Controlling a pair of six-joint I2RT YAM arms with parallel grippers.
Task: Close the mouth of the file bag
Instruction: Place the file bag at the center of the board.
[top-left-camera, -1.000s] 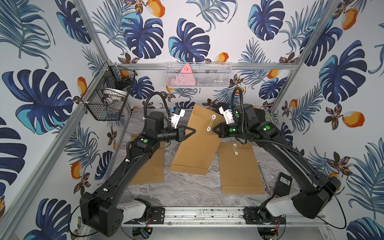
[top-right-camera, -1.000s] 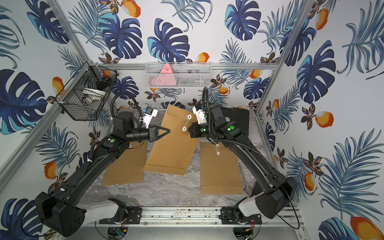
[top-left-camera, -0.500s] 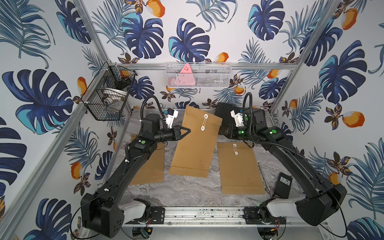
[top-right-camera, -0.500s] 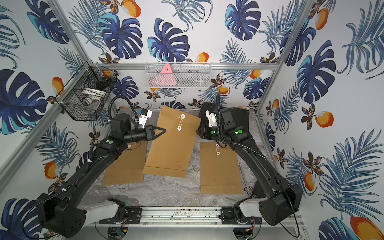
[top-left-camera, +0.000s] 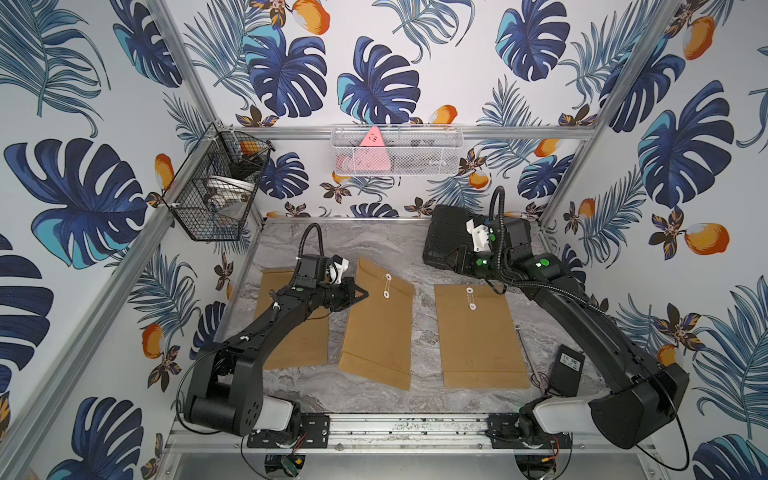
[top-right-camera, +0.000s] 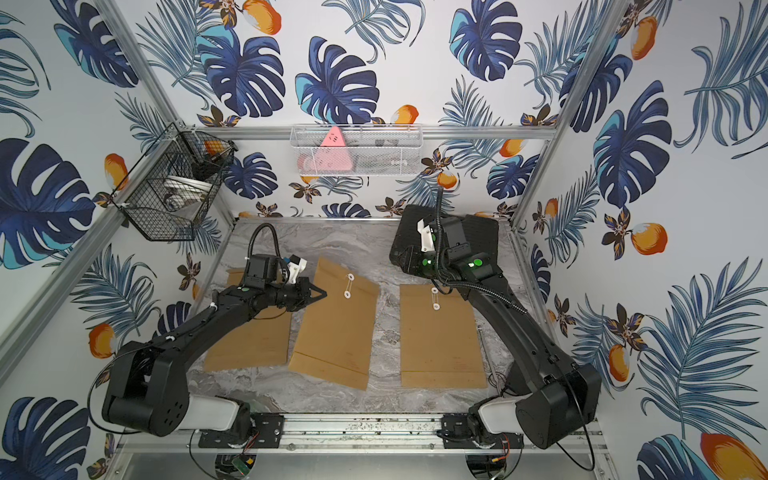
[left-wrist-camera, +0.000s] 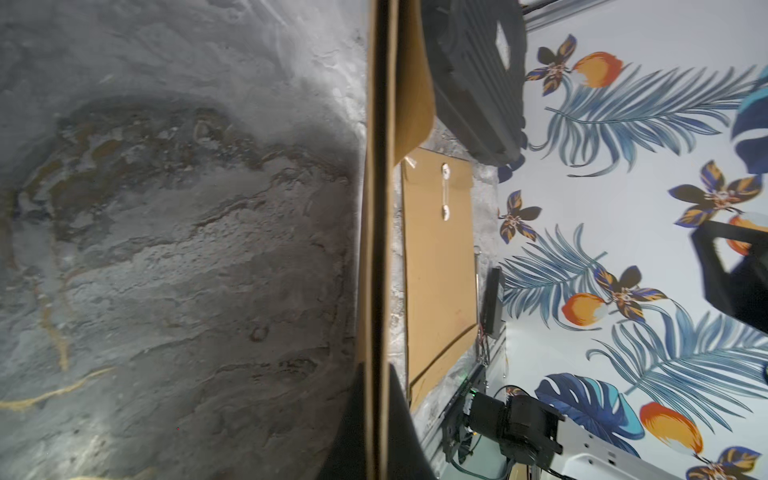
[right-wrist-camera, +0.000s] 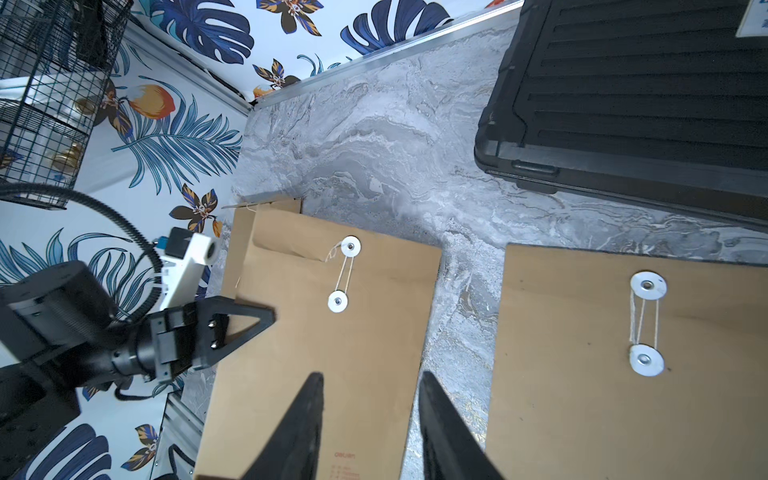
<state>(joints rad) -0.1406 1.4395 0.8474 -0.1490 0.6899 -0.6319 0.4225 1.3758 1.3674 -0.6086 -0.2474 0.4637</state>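
Lowered the file bag (top-left-camera: 378, 328) back onto the counter (top-left-camera: 395, 249) over the last second, and pulled the right claw (right-wrist-camera: 370, 376) off it toward the right.

Nearest the rail: bottom fold of the bag resting on grey marbled stone, askew between two more kraft envelopes (top-left-camera: 299, 345) that lie flat.

Further in, pinched at its left edge by the left claw (top-left-camera: 365, 294), clamped tight on the stiff brown card. Above it, right claw hanging with its fingers parted on nothing.

Looks wound already: flap folded over, thin pale string (right-wrist-camera: 341, 274) running between the two round white discs (right-wrist-camera: 350, 247), though hard to count the turns from here.

Probably the finishing step, then. Next calls for easing the left claw apart and backing away level, without dragging the smooth sheet or snagging the loose string end.

Farthest back, against the wall: ribbed black case (right-wrist-camera: 623, 83), hard, matte, square-cornered.
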